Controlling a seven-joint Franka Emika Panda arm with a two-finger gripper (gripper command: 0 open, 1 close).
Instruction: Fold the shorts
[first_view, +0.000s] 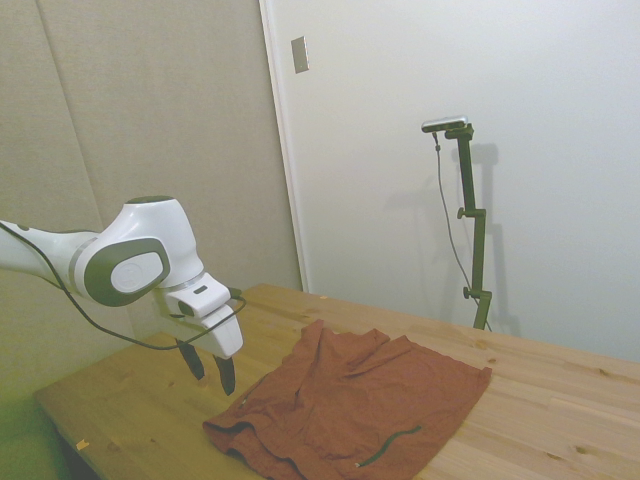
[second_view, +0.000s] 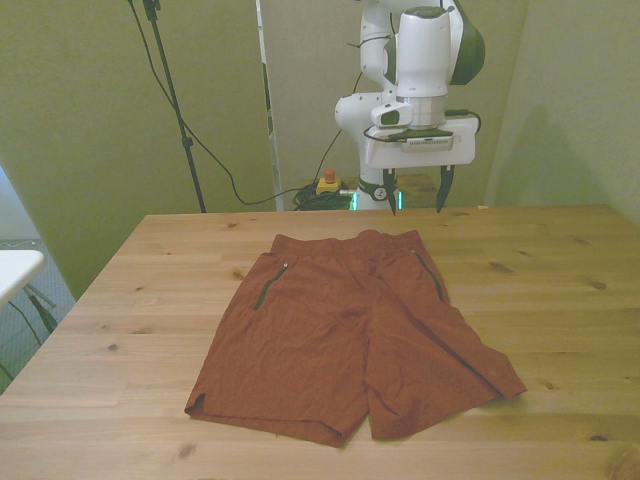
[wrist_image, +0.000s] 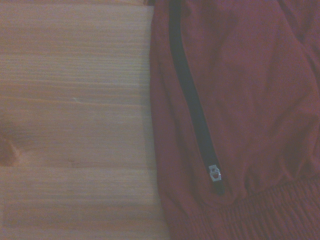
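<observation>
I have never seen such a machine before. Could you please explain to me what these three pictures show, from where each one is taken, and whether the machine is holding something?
The machine is a white robot arm ending in a two-finger gripper. One picture is taken from the side of the wooden table, one from across the table facing the robot, and one from a small camera on the arm's wrist, looking down from close by.

On the table lie rust-red cloth shorts, spread flat, with dark zipped pocket slits; the wrist view shows one dark pocket zipper and its small metal pull near the gathered waistband.

The gripper holds nothing. It hangs above the table near the waistband end, with its fingers open.
</observation>
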